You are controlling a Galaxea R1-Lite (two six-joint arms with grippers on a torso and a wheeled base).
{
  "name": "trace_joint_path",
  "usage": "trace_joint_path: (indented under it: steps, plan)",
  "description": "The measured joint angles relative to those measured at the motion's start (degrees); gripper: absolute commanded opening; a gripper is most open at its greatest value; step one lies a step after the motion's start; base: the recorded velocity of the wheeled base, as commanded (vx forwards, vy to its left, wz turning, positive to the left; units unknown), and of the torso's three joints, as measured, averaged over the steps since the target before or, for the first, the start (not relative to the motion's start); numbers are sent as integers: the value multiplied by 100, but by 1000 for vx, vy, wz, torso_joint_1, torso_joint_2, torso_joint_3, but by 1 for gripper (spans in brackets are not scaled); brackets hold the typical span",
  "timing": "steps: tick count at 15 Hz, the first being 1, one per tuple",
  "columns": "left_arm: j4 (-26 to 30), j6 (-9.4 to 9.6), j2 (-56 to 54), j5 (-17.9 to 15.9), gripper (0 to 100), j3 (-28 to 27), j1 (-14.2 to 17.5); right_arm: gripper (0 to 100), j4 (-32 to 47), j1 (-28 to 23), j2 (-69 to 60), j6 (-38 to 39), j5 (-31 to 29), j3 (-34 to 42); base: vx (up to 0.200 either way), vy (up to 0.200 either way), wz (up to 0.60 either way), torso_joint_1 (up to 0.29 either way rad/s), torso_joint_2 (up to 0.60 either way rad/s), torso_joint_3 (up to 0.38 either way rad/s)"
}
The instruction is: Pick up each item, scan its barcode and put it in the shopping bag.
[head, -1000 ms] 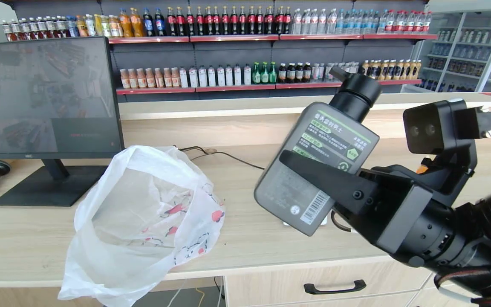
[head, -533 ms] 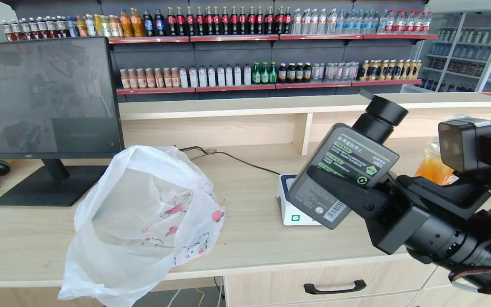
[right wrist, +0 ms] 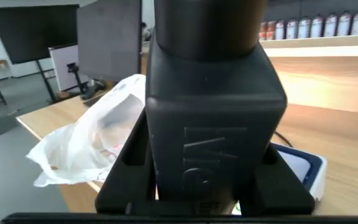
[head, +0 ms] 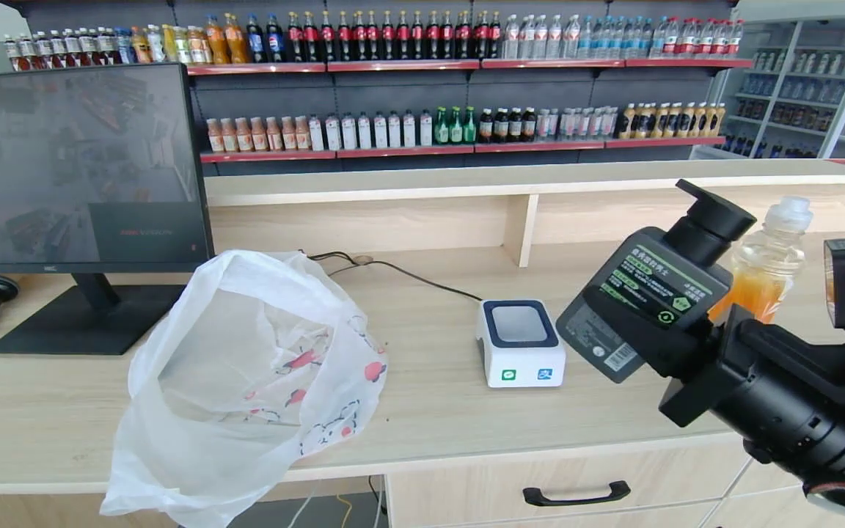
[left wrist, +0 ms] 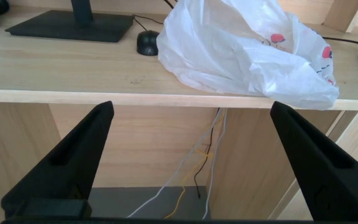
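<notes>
Right gripper (head: 670, 353) is clamped on the pump bottle (head: 646, 308), held up just right of the scanner (head: 519, 345)

Bottle's tilted in the air over the counter (head: 430, 411), pump head up and away, barcode side facing the head camera; an orange drink (head: 760, 282) stands right behind it; bag (head: 246, 381) sits open left of the scanner, well apart from the bottle, monitor (head: 78, 169) behind it; left gripper (left wrist: 194, 168) is in front of the counter's front edge, above table height, fingers spread wide, nothing between them

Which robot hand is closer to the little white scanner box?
Right. The right gripper holds the dark bottle just beside the scanner, above the counter. The left gripper is in front of the counter edge near the shopping bag, farther off.
</notes>
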Motion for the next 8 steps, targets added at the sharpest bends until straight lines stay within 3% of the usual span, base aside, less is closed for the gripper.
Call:
trace_joint_path:
  steps: [5, 8]
  plan:
    - [0, -10, 0, 0, 100, 0, 0, 0, 0, -590, 329, -935, -1098, -39, 0, 0, 0, 0, 0, 0]
    - [0, -7, 0, 0, 100, 0, 0, 0, 1, -722, 535, -1096, -1208, -50, 0, 0, 0, 0, 0, 0]
